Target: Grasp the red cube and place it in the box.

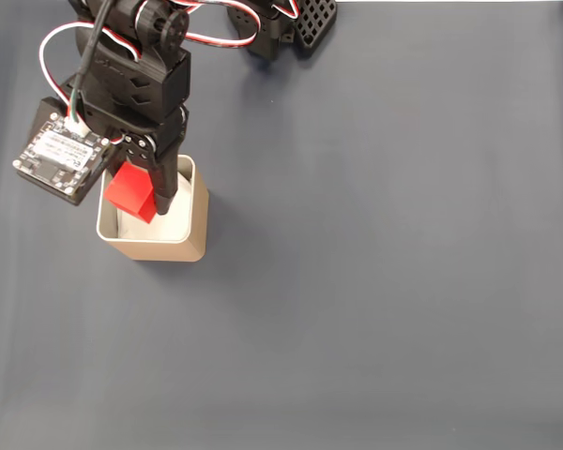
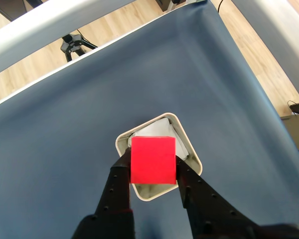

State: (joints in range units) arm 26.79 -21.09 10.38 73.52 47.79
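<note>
Gripper (image 2: 153, 175) clamped on red cube (image 2: 153, 160), held between both fingers directly above open box (image 2: 193, 158); grasp and carry complete, release into box not yet done.

The red cube (image 2: 153, 160) hides much of the box (image 2: 192, 152) interior.

The counter (image 1: 385, 281) lies bare and open to the right of and below the box (image 1: 192, 239) in the fixed view. Over the box's mouth, the red cube (image 1: 131, 194) and the black jaws take up most of the opening. The arm's body (image 1: 136, 75) crowds the top left corner.
</note>
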